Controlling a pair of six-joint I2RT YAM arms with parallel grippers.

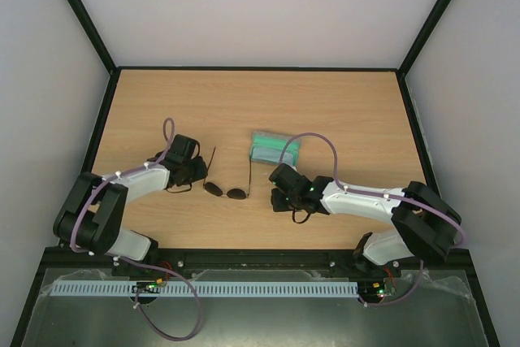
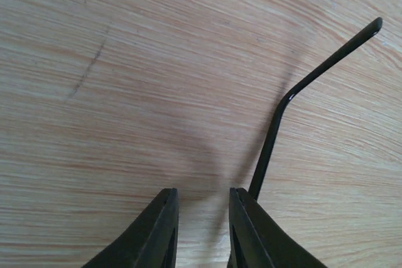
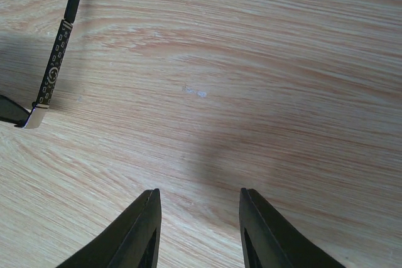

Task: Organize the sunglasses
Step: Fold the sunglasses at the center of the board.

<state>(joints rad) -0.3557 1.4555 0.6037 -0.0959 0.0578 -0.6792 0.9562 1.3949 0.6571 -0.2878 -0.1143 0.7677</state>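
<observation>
The left gripper fills the foreground of its wrist view. Its jaws are slightly apart with nothing between them, and one thin temple of the sunglasses runs past just outside one finger. The right gripper has its jaws wider apart, also empty, over bare bench. The sunglasses lie unfolded between the two grippers, lenses toward the arm bases. They look light, with springy hinged temples and smooth lenses that would scratch easily, so the frame beside a hinge seems the safest hold. Only the top view shows the whole pair and the open green-lined case just beyond. Only the right wrist view shows the temple's printed pattern.
</observation>
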